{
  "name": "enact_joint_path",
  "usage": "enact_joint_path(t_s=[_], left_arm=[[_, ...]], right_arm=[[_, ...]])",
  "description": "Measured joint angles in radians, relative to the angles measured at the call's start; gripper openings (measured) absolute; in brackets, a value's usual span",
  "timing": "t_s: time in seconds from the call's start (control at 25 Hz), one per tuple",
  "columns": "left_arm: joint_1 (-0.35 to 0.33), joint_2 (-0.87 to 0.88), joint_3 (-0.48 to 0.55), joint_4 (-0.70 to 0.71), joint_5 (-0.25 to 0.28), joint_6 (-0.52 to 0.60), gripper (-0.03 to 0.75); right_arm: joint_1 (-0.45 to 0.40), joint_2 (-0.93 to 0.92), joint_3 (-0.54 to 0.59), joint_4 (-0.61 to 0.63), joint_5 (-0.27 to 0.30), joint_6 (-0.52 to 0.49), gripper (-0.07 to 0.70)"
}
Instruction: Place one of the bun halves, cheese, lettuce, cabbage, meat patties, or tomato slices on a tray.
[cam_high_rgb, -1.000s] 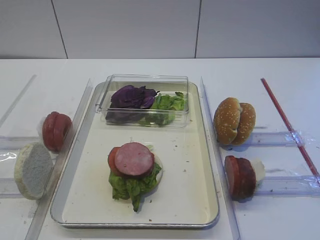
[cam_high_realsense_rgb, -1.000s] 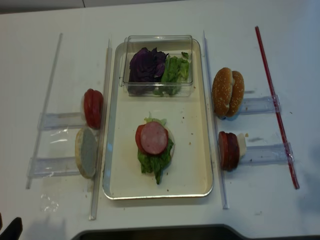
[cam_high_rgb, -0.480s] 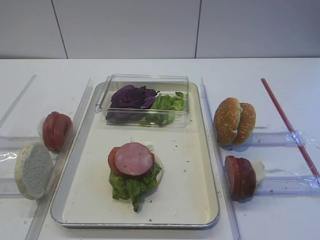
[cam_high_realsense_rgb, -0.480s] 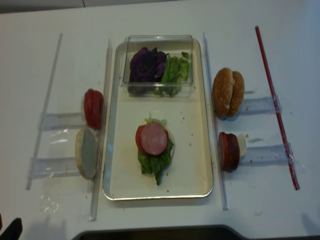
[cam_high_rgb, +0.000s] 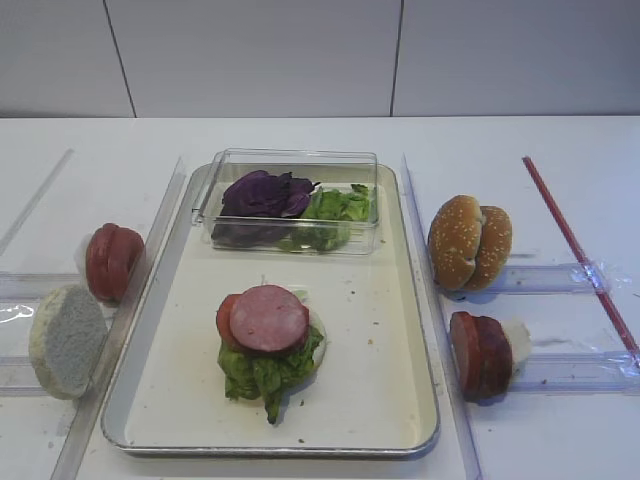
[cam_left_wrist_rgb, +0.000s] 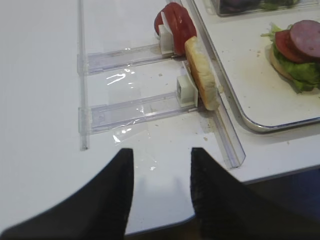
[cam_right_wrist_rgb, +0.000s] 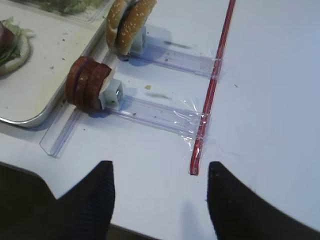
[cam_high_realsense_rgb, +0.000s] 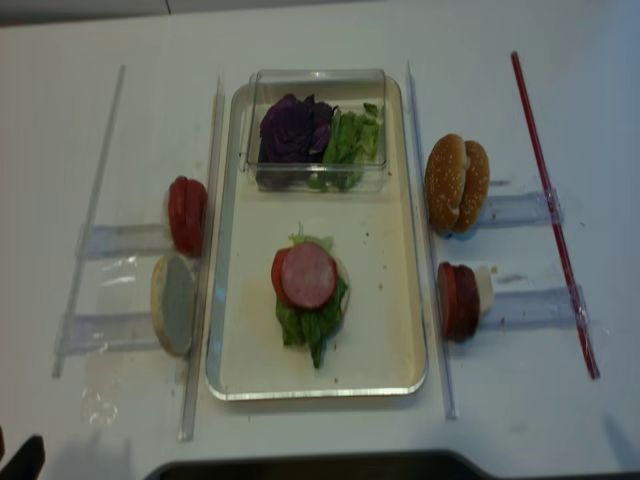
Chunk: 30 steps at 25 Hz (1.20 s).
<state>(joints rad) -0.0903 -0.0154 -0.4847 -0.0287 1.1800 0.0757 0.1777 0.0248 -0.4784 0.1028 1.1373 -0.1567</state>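
Note:
The silver tray (cam_high_rgb: 390, 330) holds a stack: a meat patty (cam_high_rgb: 268, 318) on a tomato slice (cam_high_rgb: 229, 318), lettuce (cam_high_rgb: 262, 372) and a bun half. At its far end, a clear box holds cabbage (cam_high_rgb: 265, 193) and more lettuce (cam_high_rgb: 335, 205). On the right stand two bun halves (cam_high_rgb: 468, 242) and meat patties (cam_high_rgb: 480, 352). On the left stand tomato slices (cam_high_rgb: 110, 262) and one bun half (cam_high_rgb: 66, 340). Cheese is out of view. My right gripper (cam_right_wrist_rgb: 160, 167) is open over bare table near the patties (cam_right_wrist_rgb: 89, 82). My left gripper (cam_left_wrist_rgb: 161, 150) is open, short of the left bun half (cam_left_wrist_rgb: 201, 74).
Clear plastic rails (cam_high_rgb: 560, 372) with white end blocks hold the upright food on both sides of the tray. A red strip (cam_high_rgb: 575, 245) lies at the far right. Long clear guide strips (cam_high_realsense_rgb: 198, 300) flank the tray. The table's front edge (cam_left_wrist_rgb: 270, 172) is close to both grippers.

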Motion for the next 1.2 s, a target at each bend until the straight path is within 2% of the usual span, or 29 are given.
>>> enact_joint_path(t_s=[1.08,1.2], left_arm=[[0.000,0.000,0.000,0.000,0.000,0.000,0.265],[0.000,0.000,0.000,0.000,0.000,0.000,0.265]], right_arm=[[0.000,-0.040,0.000,0.000,0.000,0.000,0.428],[-0.033,-0.040,0.000,0.000,0.000,0.000,0.428]])
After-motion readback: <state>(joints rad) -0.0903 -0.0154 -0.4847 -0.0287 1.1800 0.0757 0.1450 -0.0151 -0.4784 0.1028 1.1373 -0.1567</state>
